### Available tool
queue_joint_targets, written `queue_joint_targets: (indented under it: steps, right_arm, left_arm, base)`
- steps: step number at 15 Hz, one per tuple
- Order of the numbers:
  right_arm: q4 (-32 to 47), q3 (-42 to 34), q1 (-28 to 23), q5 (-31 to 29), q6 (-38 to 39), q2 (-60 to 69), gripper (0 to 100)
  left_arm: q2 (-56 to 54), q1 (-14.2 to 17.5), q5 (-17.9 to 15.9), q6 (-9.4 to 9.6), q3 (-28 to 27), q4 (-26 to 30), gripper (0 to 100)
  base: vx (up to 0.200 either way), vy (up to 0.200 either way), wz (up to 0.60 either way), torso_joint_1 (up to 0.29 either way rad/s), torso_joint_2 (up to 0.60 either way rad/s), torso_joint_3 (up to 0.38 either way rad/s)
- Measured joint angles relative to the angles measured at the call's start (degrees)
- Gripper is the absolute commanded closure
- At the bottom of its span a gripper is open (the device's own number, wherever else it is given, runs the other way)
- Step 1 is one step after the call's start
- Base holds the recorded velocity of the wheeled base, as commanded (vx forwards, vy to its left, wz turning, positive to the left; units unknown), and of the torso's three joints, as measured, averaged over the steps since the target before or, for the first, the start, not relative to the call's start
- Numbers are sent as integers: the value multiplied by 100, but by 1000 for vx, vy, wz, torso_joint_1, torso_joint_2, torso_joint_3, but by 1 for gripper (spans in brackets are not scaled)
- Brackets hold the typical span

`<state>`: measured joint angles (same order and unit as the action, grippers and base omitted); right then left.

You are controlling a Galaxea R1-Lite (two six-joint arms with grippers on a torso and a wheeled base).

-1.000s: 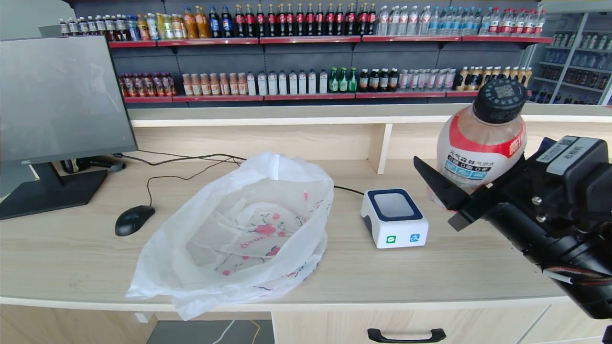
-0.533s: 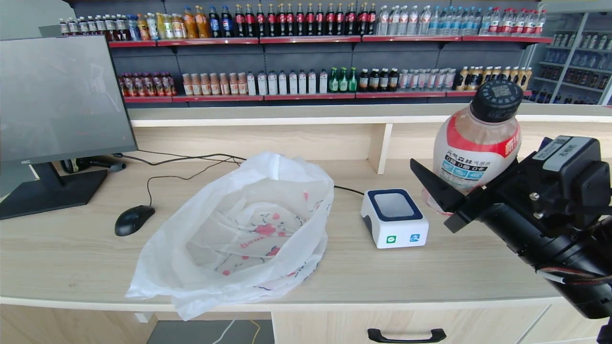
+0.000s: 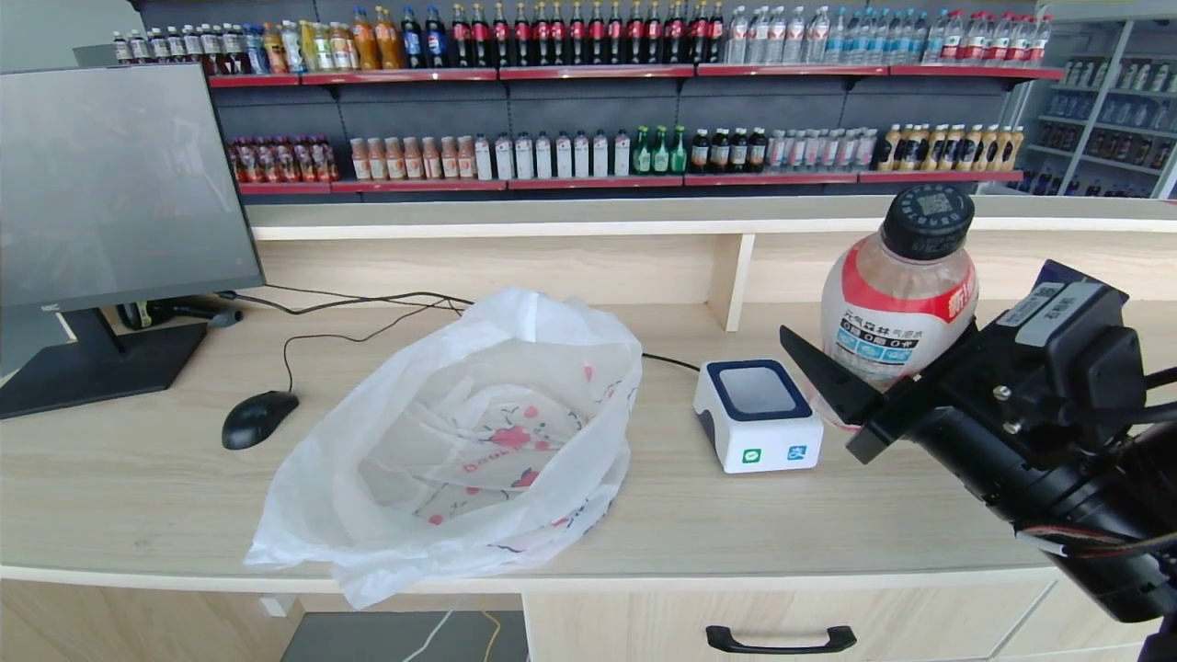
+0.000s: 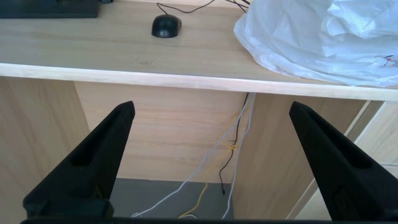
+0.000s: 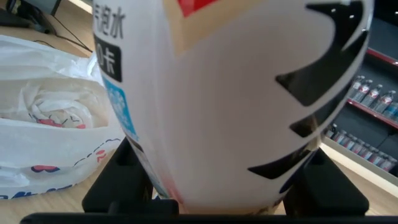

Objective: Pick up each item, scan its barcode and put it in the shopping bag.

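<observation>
Small shop checkout here: pale wood counter (image 3: 828, 524) with racks of drinks (image 3: 588, 74) along the back wall, plus a monitor (image 3: 119, 184) and mouse (image 3: 258, 418) over on my left.

The right gripper (image 3: 887, 368) is clamped around the lower body of the bottle (image 3: 897, 294), a squat, round-shouldered plastic one with a dark cap and a glossy wrap label. It's close to upright, just to the right of the scanner (image 3: 756, 416). The base is well clear of the wood. The shopping bag (image 3: 478, 441) sits slumped open on the far side of the scanner.

The left gripper (image 4: 211, 109) is spread wide with nothing in it, hanging low in front of the counter's edge.

Handling-wise, it looks full of pale liquid, so I'd guess it has decent weight for its size. The walls are thin plastic and will probably give under a hard squeeze, and that shiny sleeve looks slippery. I'd take it low on the belly, under the shoulder, which is pretty much where it's held. The grip covers part of the label, and I can't spot the barcode from any angle.
</observation>
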<state>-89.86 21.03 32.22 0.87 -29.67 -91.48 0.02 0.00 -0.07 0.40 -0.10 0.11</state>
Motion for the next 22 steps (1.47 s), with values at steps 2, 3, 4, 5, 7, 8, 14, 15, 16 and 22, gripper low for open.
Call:
queue_joint_targets:
  steps: [2, 3, 4, 5, 7, 8, 14, 15, 16, 22]
  right_arm:
    - [-11, -6, 2, 4, 4, -20, 100]
    - [-35, -11, 13, 13, 9, -15, 100]
    - [-35, -11, 5, 9, 11, -6, 100]
    - [6, -11, -6, 2, 12, -11, 100]
    - [-6, -28, 2, 0, 12, -20, 100]
    - [-46, -33, 5, 2, 12, -9, 100]
    - [-6, -129, 0, 9, 4, 20, 100]
    - [-5, -129, -2, 6, 0, 20, 100]
    - [-11, -127, 5, 11, 0, 18, 100]
    - [-28, -129, 5, 15, 0, 28, 100]
  left_arm:
    - [0, 0, -2, 2, 0, -4, 0]
    - [0, 0, 2, -11, 0, -6, 0]
    - [0, 0, 5, -29, 0, -1, 0]
    - [0, 0, 5, -40, 0, -1, 0]
    - [0, 0, 5, -45, 0, 0, 0]
    - [0, 10, 2, -45, 0, -4, 0]
    - [0, 0, 7, -38, 0, -1, 0]
    - [0, 0, 7, -35, 0, -1, 0]
    - [0, -5, 10, -33, 0, 2, 0]
    - [0, 0, 7, -30, 0, -1, 0]
  base:
    - [0, 0, 0, 0, 0, 0]
    - [0, 0, 0, 0, 0, 0]
    - [0, 0, 0, 0, 0, 0]
    - [0, 200, 0, 27, 2, 2]
    - [0, 200, 0, -3, 3, 5]
    - [0, 200, 0, 2, 2, -2]
    - [0, 167, 0, 7, 7, 0]
    - [0, 0, 0, 0, 0, 0]
    - [0, 0, 0, 0, 0, 0]
    - [167, 0, 0, -1, -3, 6]
